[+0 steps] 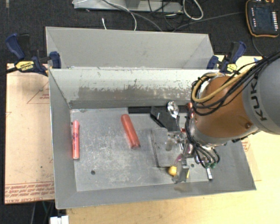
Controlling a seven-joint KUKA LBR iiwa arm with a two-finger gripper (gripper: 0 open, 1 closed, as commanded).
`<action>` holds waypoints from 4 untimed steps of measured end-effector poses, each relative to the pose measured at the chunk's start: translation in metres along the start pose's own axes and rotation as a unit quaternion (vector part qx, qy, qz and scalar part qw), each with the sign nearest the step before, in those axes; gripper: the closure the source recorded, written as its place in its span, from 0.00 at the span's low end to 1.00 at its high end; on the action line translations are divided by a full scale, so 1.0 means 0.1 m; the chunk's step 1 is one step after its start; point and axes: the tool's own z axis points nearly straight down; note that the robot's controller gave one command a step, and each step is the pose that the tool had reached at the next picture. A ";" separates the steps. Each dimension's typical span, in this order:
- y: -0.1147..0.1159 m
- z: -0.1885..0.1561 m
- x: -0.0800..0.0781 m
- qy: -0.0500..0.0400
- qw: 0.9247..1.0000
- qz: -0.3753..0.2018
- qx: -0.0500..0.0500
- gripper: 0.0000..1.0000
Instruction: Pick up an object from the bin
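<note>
Fingers [181, 171] beside yellow piece [171, 170] — hard by bin's front wall [130, 195]

one cam, up high, looks down on grey bin [130, 50], tilted slightly off vertical: far wall's inner face shows broad, near wall squashed thin. mid range, whole bin in frame w/ margin, dark floor [32, 8] + cables [158, 3] past far rim at top. arm [270, 97] reaches in from frame right.
</note>
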 end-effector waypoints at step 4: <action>-0.20 0.49 0.02 -0.013 0.908 -0.418 0.003 0.00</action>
